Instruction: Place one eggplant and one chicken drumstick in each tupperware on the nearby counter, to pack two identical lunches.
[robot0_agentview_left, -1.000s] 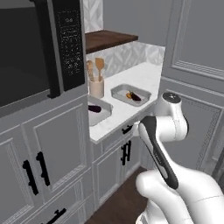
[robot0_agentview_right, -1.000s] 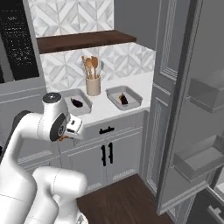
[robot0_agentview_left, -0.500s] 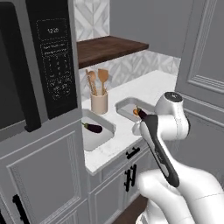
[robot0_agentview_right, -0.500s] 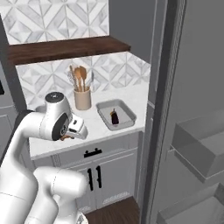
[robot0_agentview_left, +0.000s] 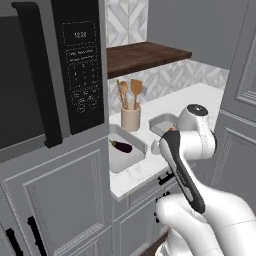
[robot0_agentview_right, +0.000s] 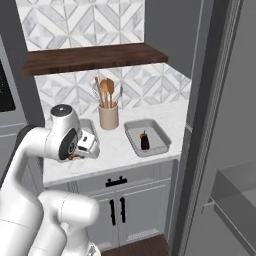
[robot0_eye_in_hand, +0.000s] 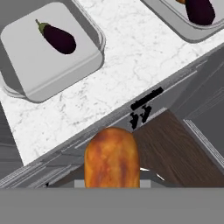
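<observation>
The white marbled surface (robot0_agentview_right: 125, 145) over grey cabinets (robot0_agentview_right: 120, 205) carries both grey tupperware trays: the left tupperware (robot0_eye_in_hand: 48, 52) holds one eggplant (robot0_eye_in_hand: 59, 38) and, as far as the hand view shows, no drumstick, while the right tupperware (robot0_agentview_right: 147, 137) holds an eggplant (robot0_agentview_right: 145, 141), with a sliver of something orange at its edge in the hand view that may be a drumstick. The gripper (robot0_agentview_right: 82, 150) hangs out past the surface's front edge, its jaws clenched on a browned chicken drumstick (robot0_eye_in_hand: 111, 157) whose lower end is hidden. The main risk, as I judge it, is the carry: the meat sits over the cabinet fronts and wooden floor (robot0_eye_in_hand: 175, 148), not over a tray, so a slip there would drop it off the surface, and a low approach could knock the tray's raised rim. Nearby, the beige cup of wooden utensils (robot0_agentview_right: 108, 112) stands between the trays toward the wall, the dark shelf (robot0_agentview_right: 90, 56) overhangs, and a tall oven unit (robot0_agentview_left: 75, 75) flanks the left tray closely.
</observation>
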